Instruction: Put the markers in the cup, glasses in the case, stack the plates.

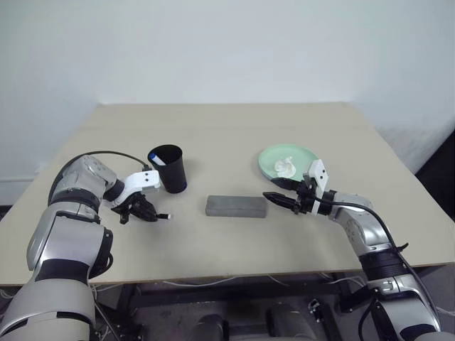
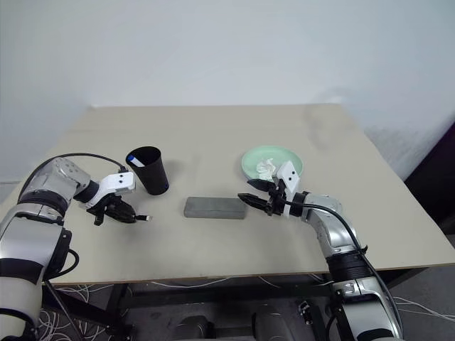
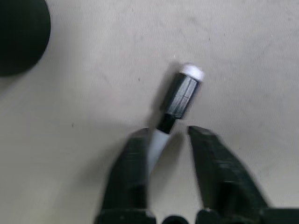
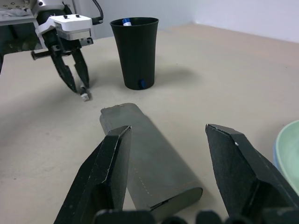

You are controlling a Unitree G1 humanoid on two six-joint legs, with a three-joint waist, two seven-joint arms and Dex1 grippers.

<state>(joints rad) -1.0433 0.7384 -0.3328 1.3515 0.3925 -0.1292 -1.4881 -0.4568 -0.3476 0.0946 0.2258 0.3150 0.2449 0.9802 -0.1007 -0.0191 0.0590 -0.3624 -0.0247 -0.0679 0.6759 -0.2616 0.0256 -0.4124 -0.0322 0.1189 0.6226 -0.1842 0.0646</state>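
Left gripper [image 3: 169, 140] pointed steeply down at the table, its fingers around the black-capped marker [image 3: 180, 97] beside the cup [image 1: 169, 168], not yet clenched on it. To do the step well, it should close squarely on the white barrel, then lift and tip it upright over the rim. Right gripper [image 4: 170, 140] hovered level, released, over the case [image 4: 149, 156].

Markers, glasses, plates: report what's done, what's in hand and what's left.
Done, by the look of it: the blue-capped marker stands in the cup; the mint green plate sits on the light blue plate; the case lies closed, though whether the glasses are inside cannot be seen. In hand: the left gripper has its jaws around the black-capped marker on the table, with a gap showing. Left: cupping it.
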